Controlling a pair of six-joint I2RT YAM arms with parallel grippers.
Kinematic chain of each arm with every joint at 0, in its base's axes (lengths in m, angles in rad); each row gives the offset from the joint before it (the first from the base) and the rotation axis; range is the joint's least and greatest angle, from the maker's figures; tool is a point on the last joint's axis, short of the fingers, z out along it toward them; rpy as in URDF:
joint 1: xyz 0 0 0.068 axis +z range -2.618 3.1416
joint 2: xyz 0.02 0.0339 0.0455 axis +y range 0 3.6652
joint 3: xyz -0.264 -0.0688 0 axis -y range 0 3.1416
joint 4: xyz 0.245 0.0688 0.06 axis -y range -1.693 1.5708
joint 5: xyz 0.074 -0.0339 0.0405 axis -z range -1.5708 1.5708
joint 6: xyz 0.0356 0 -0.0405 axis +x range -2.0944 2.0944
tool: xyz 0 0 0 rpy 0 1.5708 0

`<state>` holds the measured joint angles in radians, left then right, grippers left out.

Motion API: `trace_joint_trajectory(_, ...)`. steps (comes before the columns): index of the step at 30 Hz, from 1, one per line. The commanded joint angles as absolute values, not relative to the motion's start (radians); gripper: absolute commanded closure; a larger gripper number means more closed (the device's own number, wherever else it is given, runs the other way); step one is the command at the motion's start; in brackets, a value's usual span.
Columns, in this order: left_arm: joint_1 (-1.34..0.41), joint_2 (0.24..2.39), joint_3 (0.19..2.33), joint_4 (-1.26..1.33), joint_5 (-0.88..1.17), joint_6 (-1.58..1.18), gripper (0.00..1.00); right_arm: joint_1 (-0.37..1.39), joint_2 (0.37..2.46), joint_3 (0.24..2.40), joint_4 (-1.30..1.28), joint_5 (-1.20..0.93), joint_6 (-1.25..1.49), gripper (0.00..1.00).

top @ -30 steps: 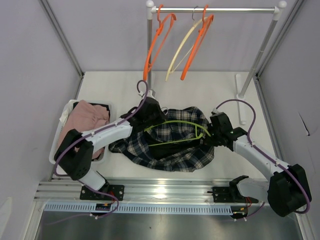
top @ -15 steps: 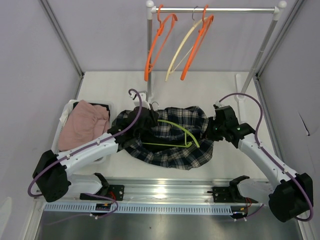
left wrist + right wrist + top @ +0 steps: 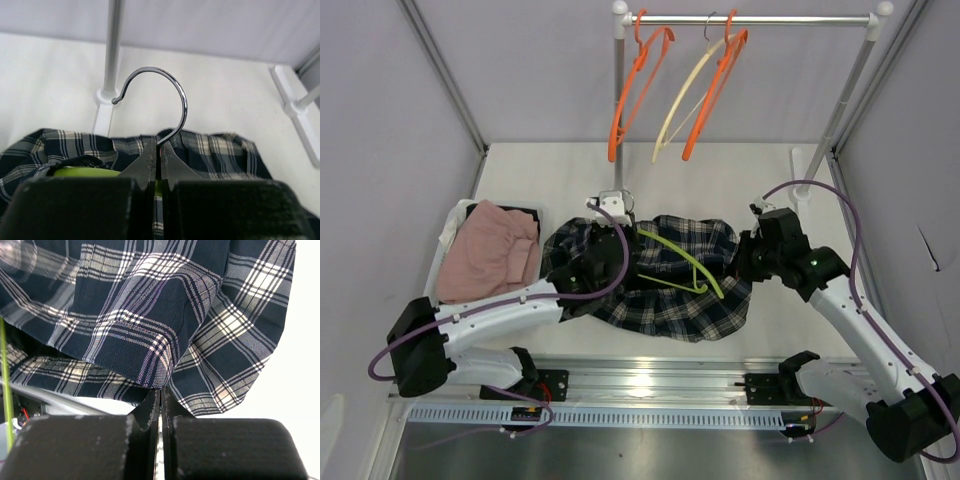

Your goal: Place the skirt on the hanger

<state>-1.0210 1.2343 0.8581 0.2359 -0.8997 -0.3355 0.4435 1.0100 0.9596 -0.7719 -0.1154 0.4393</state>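
Left gripper (image 3: pixel 160 150) clamps hanger hook (image 3: pixel 184 106), rack post (image 3: pixel 114 45) just beyond; right gripper (image 3: pixel 160 396) pinches skirt (image 3: pixel 150 315) hem, bare table (image 3: pixel 305 365) rightward.

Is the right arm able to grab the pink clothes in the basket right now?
Probably not. The right gripper is shut on the plaid skirt, and the pink clothes lie in the basket at the far left, beyond the left arm.

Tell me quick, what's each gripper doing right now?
Left gripper: shut on the hanger by its hook.
Right gripper: shut on the skirt.
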Motion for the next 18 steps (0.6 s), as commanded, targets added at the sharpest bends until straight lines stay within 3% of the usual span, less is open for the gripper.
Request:
trace_joint_trajectory(1, -1.065, 1.247, 0.865, 0.52, -1.129, -0.088, 1.0, 0.442, 0.977, 0.997, -0.825, -0.15, 0.425, 1.0)
trace_joint_trajectory(8, -1.084, 1.403, 0.867, 0.889, -1.216, 0.264, 1.0, 0.43, 0.943, 0.994, -0.876, -0.17, 0.44, 1.0)
trace_joint_trajectory(10, -1.098, 1.451, 0.844, 1.201, -1.242, 0.41, 1.0, 0.411, 0.939, 1.002, -0.884, -0.205, 0.44, 1.0)
trace_joint_trajectory(13, -1.111, 1.59, 0.865, 1.706, -1.276, 0.886, 1.0, 0.4, 0.945, 1.019, -0.896, -0.252, 0.449, 1.0)
trace_joint_trajectory(18, -1.127, 1.667, 0.922, 1.726, -1.249, 0.924, 1.0, 0.396, 0.953, 1.045, -0.939, -0.235, 0.442, 1.0)
